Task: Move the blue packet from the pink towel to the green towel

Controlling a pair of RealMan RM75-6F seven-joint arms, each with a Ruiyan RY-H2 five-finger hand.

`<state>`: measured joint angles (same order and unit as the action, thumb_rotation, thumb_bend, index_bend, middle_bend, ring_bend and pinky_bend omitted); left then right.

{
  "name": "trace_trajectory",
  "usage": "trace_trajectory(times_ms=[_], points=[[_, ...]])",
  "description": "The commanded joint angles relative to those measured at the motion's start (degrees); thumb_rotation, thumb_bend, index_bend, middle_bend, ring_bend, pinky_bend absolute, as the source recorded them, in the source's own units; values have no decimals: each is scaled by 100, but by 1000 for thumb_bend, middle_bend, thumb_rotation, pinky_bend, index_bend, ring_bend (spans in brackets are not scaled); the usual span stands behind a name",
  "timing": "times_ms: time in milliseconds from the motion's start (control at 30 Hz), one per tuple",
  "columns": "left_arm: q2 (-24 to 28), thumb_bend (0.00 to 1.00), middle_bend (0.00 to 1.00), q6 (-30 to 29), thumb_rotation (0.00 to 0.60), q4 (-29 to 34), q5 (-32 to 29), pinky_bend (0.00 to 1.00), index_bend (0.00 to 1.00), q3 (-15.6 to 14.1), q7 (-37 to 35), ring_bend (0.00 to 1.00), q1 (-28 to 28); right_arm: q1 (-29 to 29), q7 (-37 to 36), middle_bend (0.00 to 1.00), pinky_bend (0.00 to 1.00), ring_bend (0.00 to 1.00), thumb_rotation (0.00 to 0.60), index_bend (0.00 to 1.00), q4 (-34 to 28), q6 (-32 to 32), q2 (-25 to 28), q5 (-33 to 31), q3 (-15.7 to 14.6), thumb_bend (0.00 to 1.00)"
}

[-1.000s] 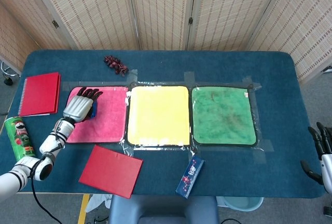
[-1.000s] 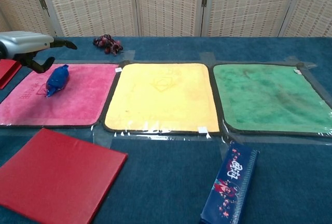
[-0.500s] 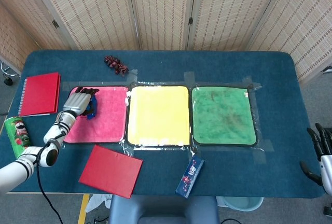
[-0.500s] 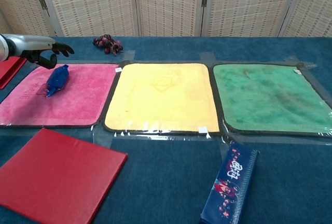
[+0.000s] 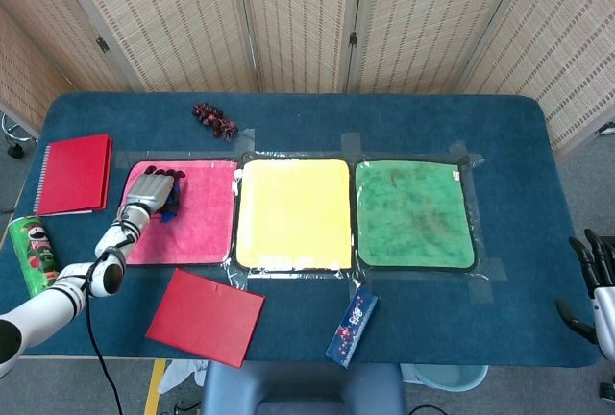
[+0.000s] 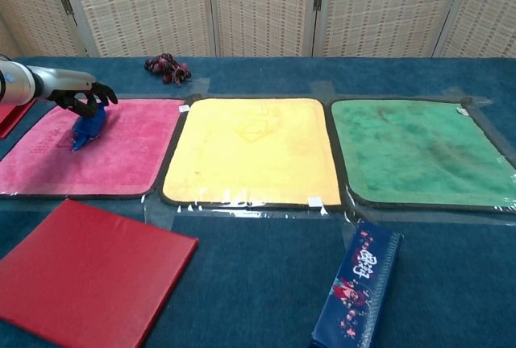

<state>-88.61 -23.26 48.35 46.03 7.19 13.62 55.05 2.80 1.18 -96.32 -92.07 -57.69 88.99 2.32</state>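
Observation:
The blue packet [image 6: 86, 127] lies on the pink towel [image 6: 121, 155] near its far left corner. My left hand [image 6: 79, 99] is down on it, dark fingers curled around the packet's far end. From the head view the left hand [image 5: 154, 190] hides most of the blue packet [image 5: 172, 207] on the pink towel [image 5: 204, 225]. The green towel [image 5: 413, 213] lies bare at the right of the row and shows as the green towel [image 6: 419, 151] in the chest view. My right hand [image 5: 598, 285] hangs off the table's right edge, fingers apart, holding nothing.
A yellow towel [image 5: 293, 211] lies between the pink and green ones. Red notebooks lie at the left [image 5: 75, 173] and front [image 5: 206, 315]. A green Pringles can [image 5: 33, 256] lies on its side at the left edge. A dark blue box [image 5: 353, 327] sits near the front, a dark red bunch [image 5: 213, 119] behind.
My left hand has dropped from above the pink towel onto the blue packet, and its fingers have curled around it. The packet has not moved. The right hand is still.

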Motion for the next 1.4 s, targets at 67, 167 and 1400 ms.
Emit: trace_trajectory(times_ms=[67,167,1400], points=[[-16,918,214,-35,311,27,-196,94,169,-58,58,203,35,6,-19,0,0,48,600,0,19,3,-10,0,-8,318],[33,918,253,-107,308,145,-273,129,180,-115,114,264,37,18,-47,0,0,51,600,0,30,-5,-12,-12,-10,318],[653,328,8,-3307,600,548,3385,65,0,-1000,-267,16,-1389,-32,-269,0,0,62,600,0,157,-114,-50,299,-30,318]])
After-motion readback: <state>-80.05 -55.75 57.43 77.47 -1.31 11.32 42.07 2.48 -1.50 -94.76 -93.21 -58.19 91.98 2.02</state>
